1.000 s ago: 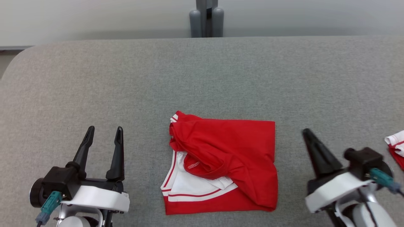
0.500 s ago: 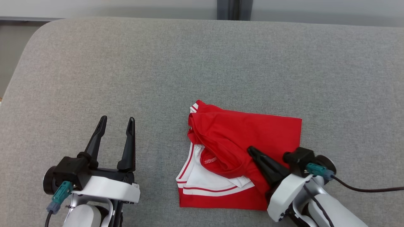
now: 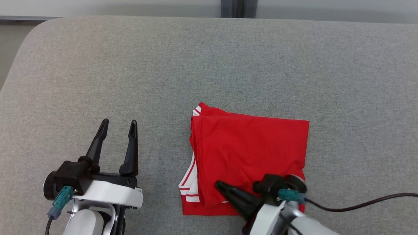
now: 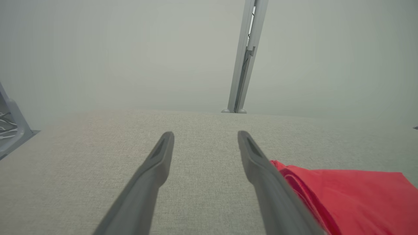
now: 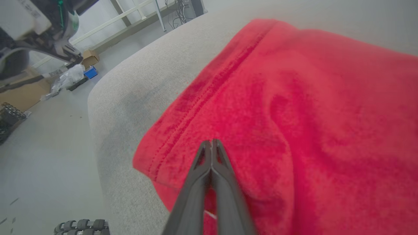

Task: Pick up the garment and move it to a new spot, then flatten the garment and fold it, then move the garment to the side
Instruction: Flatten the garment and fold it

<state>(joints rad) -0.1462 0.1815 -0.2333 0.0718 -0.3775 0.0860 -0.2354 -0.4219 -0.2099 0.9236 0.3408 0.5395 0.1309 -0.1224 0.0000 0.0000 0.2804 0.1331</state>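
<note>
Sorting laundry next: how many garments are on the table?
1: the garment, red and folded, at the near middle of the table. Others may lie outside the view.

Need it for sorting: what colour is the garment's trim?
Trim is white with red stripes; clearest in head view.

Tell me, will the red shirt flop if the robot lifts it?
The folded red-and-white cloth garment would probably droop: its layers wrinkle softly. Pushed, it likely bunches rather than rolls, lying flat on the grey fabric table.
</note>
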